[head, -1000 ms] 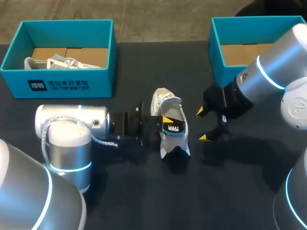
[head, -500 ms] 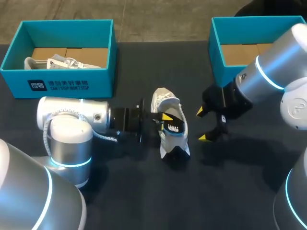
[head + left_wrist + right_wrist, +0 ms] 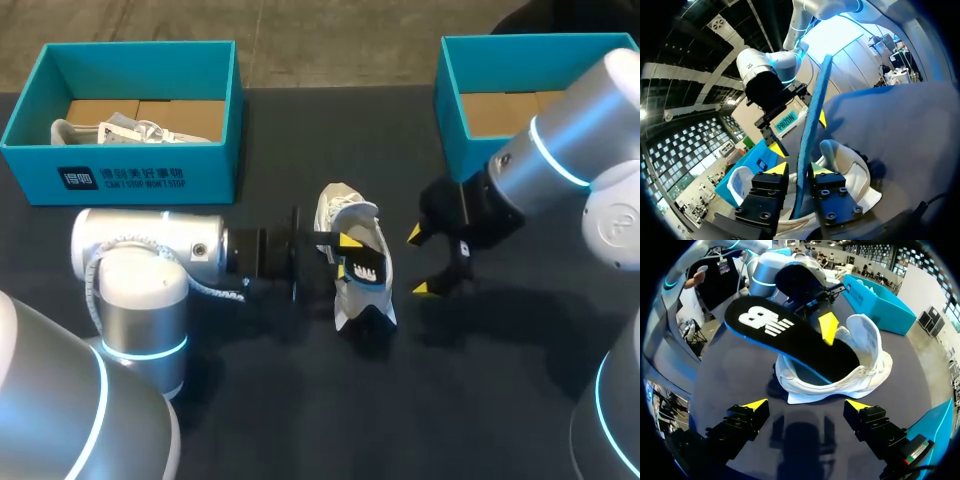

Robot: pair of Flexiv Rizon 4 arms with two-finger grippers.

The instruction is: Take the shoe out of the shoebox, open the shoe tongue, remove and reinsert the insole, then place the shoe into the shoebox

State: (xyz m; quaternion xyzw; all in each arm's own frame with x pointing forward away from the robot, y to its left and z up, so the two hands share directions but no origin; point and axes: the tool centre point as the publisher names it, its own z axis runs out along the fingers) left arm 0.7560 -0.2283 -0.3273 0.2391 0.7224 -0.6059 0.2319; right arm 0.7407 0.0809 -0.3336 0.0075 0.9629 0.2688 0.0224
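While the white sneaker [image 3: 341, 212] sits on the table [image 3: 300, 410], between the left shoebox [image 3: 130, 172] and the right shoebox [image 3: 452, 135], the left gripper [image 3: 347, 247] is clamped on the black insole [image 3: 366, 268]. The insole sticks out of the shoe at a slant, one end down inside. The right gripper [image 3: 420, 260] hangs just beside the sneaker, fingers spread, holding nothing. So it's the insole step imo, can't say if it's coming out or going in. For the next move I'd pin the sneaker so it doesn't drag along.
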